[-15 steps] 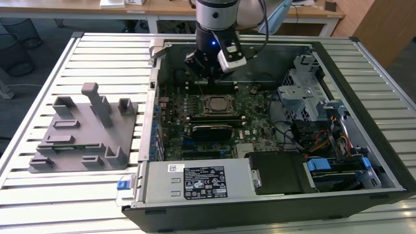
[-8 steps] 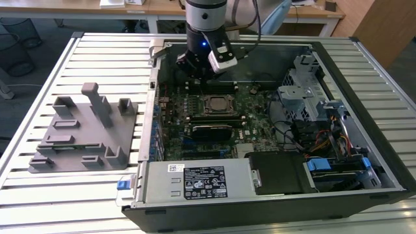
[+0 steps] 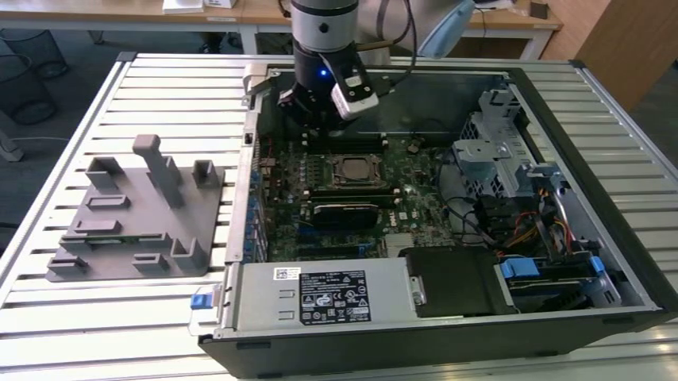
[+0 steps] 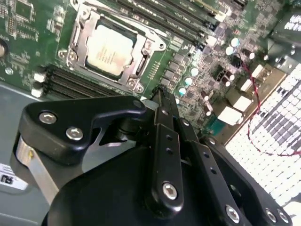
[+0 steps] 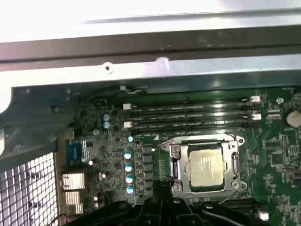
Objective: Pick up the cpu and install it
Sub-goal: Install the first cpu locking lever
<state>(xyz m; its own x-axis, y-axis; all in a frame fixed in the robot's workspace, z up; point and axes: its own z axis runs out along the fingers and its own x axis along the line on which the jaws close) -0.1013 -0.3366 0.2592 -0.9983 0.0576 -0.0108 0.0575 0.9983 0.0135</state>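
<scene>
The cpu [image 4: 109,49] is a small square chip with a silvery top, lying flat inside the metal-framed socket [image 3: 353,170] on the green motherboard [image 3: 414,171]. It also shows in the first wrist view, where the cpu [image 5: 205,165] sits within the frame. My gripper [image 3: 317,129] hangs above the board toward the back of the open case, a short way behind the socket. Its black fingers [image 4: 159,101] come together to a single tip with nothing between them. In the first wrist view the gripper [image 5: 160,186] tip lies beside the socket.
The open computer case [image 3: 593,262] stands on a slatted metal table [image 3: 159,87]. A grey plastic fixture [image 3: 138,214] sits at the exterior view's left. Dark memory slots [image 5: 188,115] run behind the socket. A power supply [image 3: 317,298] and a drive cage [image 3: 498,151] line the case.
</scene>
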